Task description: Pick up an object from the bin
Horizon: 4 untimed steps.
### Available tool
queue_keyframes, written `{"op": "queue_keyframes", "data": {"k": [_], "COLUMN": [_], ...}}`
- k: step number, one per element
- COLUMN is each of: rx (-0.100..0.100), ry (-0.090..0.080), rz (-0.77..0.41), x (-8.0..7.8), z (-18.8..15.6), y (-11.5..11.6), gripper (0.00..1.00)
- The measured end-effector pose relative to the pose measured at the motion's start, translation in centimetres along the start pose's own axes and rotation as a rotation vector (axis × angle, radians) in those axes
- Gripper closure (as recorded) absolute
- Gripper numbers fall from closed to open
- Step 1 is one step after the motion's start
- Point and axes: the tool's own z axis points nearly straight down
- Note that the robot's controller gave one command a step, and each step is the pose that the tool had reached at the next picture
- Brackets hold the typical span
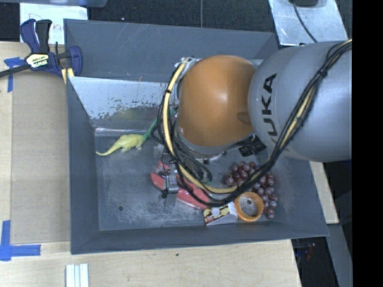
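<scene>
My gripper (169, 186) hangs low in the middle of the bin, under the arm's orange cover. It is down on a flat red thing (190, 198) lying on the bin floor; the view does not show whether it grips that thing. A yellow toy lizard (124, 143) lies to the upper left of the gripper, apart from it. Much of the red thing is hidden by the cables and the cover.
A bunch of dark purple toy grapes (248, 175) lies at the right of the bin, with an orange tape roll (249, 207) and a small white and red packet (219, 215) by the front wall. The arm covers the bin's upper right.
</scene>
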Motion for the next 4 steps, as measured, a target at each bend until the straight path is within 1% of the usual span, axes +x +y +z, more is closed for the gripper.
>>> {"op": "queue_keyframes", "data": {"k": [1, 2, 3, 4], "rx": [-0.001, -0.002, -0.007, -0.002], "ry": [-0.007, -0.012, -0.019, -0.011], "rz": [0.003, -0.034, 0.155, 0.036], "x": [-0.2, -0.6, -4.1, -3.9], "z": [-0.3, 6.9, 14.2, 14.7], "y": [-0.1, -2.7, -6.0, -8.8], "gripper": [0.00, 0.00, 0.00, 0.00]}}
